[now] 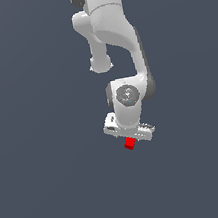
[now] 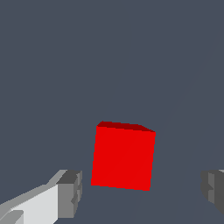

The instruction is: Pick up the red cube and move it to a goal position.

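The red cube (image 1: 129,143) is a tiny bright red block just under the white hand of my gripper (image 1: 131,136) in the exterior view. In the wrist view the red cube (image 2: 124,157) takes up only about half the width between my two grey fingertips. One fingertip (image 2: 70,192) stands a small gap away on one side, and the other fingertip (image 2: 214,190) stands a wider gap away on the other side. My gripper (image 2: 142,193) is open around the cube and neither finger touches it. The cube looks slightly turned relative to the fingers.
The white arm (image 1: 112,29) reaches down from the top of the exterior view. Everything around it is a plain dark grey-blue surface (image 1: 40,169). No goal marker or other object shows in either view.
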Motion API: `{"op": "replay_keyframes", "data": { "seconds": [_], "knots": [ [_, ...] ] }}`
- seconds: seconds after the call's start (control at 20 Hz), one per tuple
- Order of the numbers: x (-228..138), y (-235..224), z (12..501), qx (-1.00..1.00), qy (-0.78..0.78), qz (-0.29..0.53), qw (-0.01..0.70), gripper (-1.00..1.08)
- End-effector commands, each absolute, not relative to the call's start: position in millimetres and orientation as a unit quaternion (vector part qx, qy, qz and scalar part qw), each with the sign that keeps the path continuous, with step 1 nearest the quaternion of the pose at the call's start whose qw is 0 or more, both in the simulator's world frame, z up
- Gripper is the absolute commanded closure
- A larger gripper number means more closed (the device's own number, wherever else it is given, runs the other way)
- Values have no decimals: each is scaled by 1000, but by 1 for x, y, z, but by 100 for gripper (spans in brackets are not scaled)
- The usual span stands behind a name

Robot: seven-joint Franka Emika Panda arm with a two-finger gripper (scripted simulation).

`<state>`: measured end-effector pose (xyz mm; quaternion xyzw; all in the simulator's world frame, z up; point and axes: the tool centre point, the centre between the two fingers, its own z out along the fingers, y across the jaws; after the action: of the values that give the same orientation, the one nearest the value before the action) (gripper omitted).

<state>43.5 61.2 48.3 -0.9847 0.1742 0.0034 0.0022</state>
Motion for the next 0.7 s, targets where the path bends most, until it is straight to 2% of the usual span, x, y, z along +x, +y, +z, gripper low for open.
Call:
{"op": "replay_keyframes", "data": {
  "seconds": [0.0,0.5,0.55,0.65],
  "knots": [
    [50,64,38,-981,193,2,1,-92],
    [61,68,20,-975,222,0,0,-92],
    [61,68,20,-975,222,0,0,108],
    [61,68,20,-975,222,0,0,108]
  ]
}}
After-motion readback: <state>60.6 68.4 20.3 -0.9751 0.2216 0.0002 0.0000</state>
